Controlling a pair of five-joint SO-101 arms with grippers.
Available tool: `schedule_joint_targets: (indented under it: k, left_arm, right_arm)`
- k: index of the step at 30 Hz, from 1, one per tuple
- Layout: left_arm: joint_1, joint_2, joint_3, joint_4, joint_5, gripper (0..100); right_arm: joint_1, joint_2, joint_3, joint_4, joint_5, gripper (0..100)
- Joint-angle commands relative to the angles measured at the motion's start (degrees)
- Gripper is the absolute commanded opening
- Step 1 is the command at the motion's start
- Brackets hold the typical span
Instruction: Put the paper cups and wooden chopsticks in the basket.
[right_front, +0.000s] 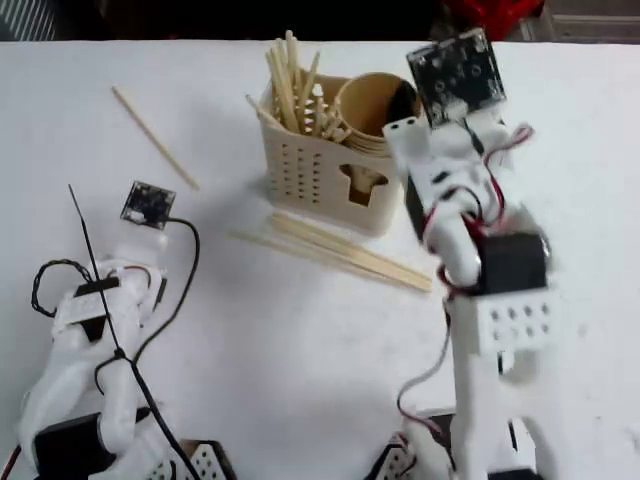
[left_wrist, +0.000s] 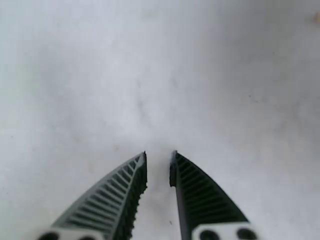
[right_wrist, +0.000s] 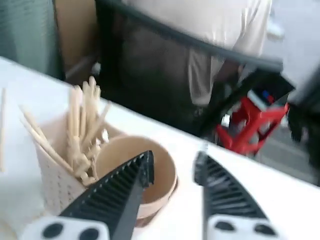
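High view shows the basket (right_front: 320, 185) holding paper cups (right_front: 372, 105) and upright chopsticks (right_front: 288, 80). A loose bundle (right_front: 345, 258) lies on the bench (right_front: 300, 350) just beside it, one stray chopstick (right_front: 155, 138) well apart. These sticks likely handle light, stiff, roll-prone; pinch mid-length. Right end effector (right_wrist: 172, 167) hangs spread, empty, over the cups; left end effector (left_wrist: 159, 162) is narrowly parted, empty. No legible print.

Cream basket (right_front: 325, 175); tan cups (right_front: 375, 105)

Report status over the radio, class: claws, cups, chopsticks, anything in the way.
Left claw slightly open, empty, over table. Right claw open by cups in basket. Chopstick bundle and stray chopstick loose on table. Nothing blocking.
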Motion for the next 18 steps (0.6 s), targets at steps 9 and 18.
schedule_joint_targets:
  k: [9,18]
  left_arm:
    - [0.84,-1.80,0.09,-0.88,-0.62,10]
    - [0.84,-1.80,0.09,-0.88,-0.62,10]
  right_arm:
    - [1.01,16.40,-0.70,0.22,0.62,19.5]
    - [1.45,22.37,-0.70,0.31,0.62,19.3]
